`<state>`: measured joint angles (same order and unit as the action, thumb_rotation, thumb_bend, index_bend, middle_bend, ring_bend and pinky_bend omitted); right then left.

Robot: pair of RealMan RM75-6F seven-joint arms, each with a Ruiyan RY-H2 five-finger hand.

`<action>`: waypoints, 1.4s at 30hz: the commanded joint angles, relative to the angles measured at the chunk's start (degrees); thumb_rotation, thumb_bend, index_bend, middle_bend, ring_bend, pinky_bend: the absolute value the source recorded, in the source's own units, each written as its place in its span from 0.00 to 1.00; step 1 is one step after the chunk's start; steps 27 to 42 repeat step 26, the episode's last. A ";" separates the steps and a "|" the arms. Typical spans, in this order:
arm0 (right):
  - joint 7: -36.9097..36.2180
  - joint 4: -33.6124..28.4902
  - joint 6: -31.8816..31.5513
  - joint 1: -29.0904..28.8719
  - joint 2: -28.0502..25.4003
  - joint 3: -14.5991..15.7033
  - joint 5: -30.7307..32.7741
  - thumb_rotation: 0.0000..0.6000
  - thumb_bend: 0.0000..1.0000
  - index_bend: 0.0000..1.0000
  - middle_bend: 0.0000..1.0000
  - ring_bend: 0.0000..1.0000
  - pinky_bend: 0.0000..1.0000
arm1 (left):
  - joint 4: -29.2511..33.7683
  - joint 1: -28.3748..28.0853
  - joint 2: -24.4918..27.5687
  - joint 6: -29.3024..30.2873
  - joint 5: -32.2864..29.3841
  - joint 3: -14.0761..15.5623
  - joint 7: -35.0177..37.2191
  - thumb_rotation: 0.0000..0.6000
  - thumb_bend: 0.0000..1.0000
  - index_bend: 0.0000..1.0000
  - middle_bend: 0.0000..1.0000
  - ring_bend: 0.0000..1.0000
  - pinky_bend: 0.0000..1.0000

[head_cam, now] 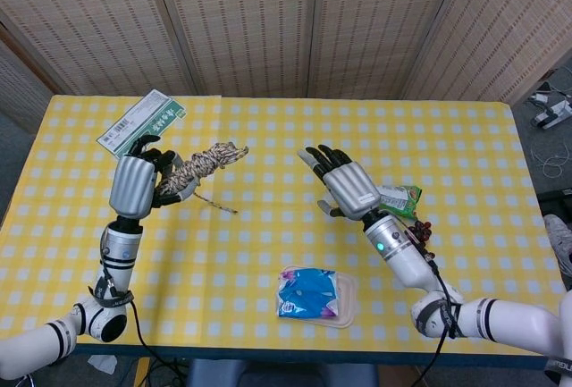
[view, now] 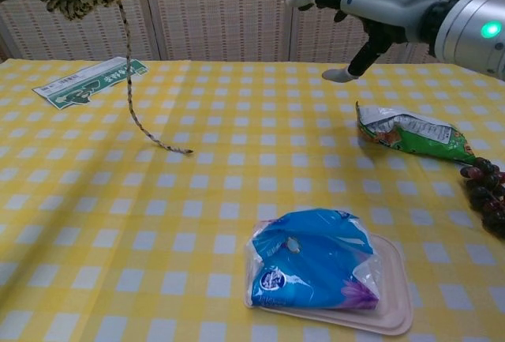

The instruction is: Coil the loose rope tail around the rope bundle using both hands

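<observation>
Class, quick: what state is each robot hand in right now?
Left hand: grips the rope bundle, loose tail dangling.
Right hand: open, fingers spread, holding nothing.
</observation>
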<state>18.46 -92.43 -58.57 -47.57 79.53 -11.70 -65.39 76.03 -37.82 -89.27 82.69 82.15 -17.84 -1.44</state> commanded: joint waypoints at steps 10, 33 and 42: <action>4.06 -9.03 -12.10 12.69 -11.32 6.41 -1.33 1.00 0.32 0.00 0.08 0.04 0.14 | 0.15 1.04 1.00 0.58 0.59 0.86 -0.30 0.65 0.28 0.76 0.83 0.64 0.25; -4.33 -9.18 -28.59 30.54 -16.46 13.52 -11.59 1.00 0.33 0.00 0.12 0.04 0.14 | 0.28 2.06 1.65 1.00 0.40 1.08 -1.05 0.66 0.28 0.76 0.83 0.63 0.25; -4.33 -9.18 -28.59 30.54 -16.46 13.52 -11.59 1.00 0.33 0.00 0.12 0.04 0.14 | 0.28 2.06 1.65 1.00 0.40 1.08 -1.05 0.66 0.28 0.76 0.83 0.63 0.25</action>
